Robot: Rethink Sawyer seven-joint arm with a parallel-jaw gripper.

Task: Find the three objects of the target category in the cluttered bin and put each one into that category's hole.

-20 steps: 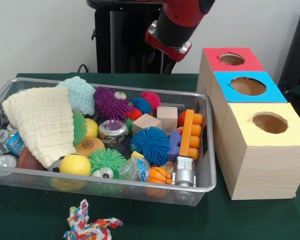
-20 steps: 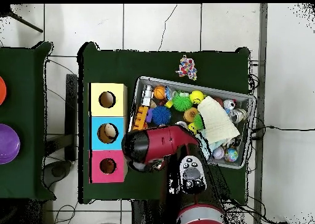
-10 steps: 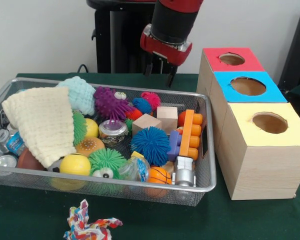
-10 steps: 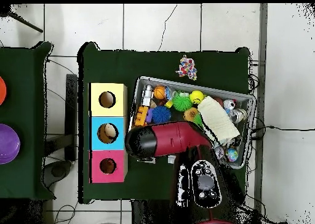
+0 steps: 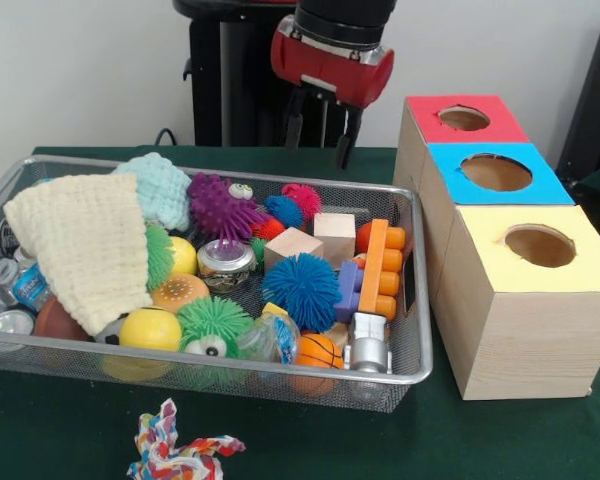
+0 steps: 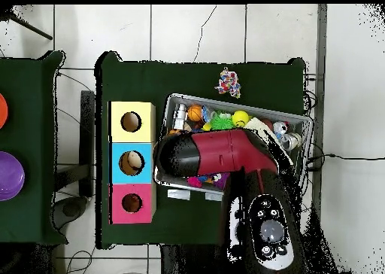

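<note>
Gripper [image 5: 321, 135] released, empty, above the bin's [image 5: 385, 379] far rim. We judge the blue spiky ball [image 5: 301, 289] light, squashy; grip across its middle, w/ spikes yielding.

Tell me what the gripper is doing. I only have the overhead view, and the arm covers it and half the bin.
Observer: In the front view the gripper is open and empty. It hangs over the pedestal side of the bin, well above the toys.
Operator: What lies in the covered part of the bin?
Observer: Two wooden blocks sit side by side, with a blue spiky ball in front of them and an orange brick beside them. All lie loose on top.
</note>
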